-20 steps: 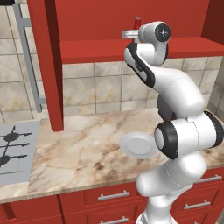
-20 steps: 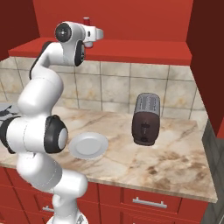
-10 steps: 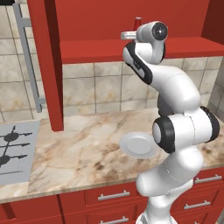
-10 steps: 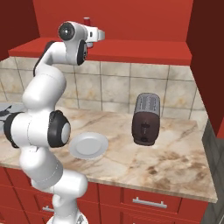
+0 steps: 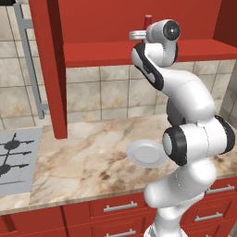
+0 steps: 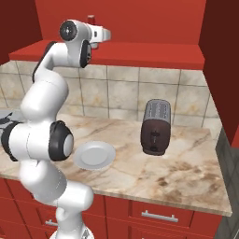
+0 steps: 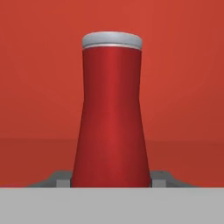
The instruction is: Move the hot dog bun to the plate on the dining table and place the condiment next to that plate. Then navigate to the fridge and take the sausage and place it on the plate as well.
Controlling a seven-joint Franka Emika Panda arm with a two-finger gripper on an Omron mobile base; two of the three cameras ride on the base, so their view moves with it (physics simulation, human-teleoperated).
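left base view:
arm: stretched up and forward, wrist level with the red shelf (image 5: 111, 51) under the upper cabinets
gripper (image 5: 139, 34): at the shelf's front edge, right by the condiment (image 5: 147, 21)
condiment: upright in the gripper, just off the shelf, red top poking up behind the wrist
counter (image 5: 92, 157): marble top on red drawers, small white plate (image 5: 146, 153) near the arm's elbow, hob (image 5: 11, 159) at far left
bun / yellow-rimmed plate / dining table / fridge / sausage: can't locate any from this angle

right base view:
gripper (image 6: 103, 35): same pose, reaching onto the shelf (image 6: 140, 53)
condiment (image 6: 91, 19): just a sliver of red above the hand
counter (image 6: 186, 158): toaster (image 6: 156, 126) stands well to the right of the white plate (image 6: 95, 155)

hand view:
condiment (image 7: 112, 113): dead centre, upright, grey-white cap at top, red wall behind
fingertips (image 7: 61, 178): one grey tip on each side of the bottle's base, flush against it, no gap I can make out
claw state: partly closed, clamped on the bottle's lower body
lift: bottle looks to be raised a little off the shelf

progress (my read):
step: condiment grasped, lift just begun
bun: can't confirm delivered
left: finish lifting the bottle off the shelf, drive to the dining table, set it beside the yellow-rimmed plate, then the fridge run for the sausage
risk: low grip on a tall bottle, may tip on lift
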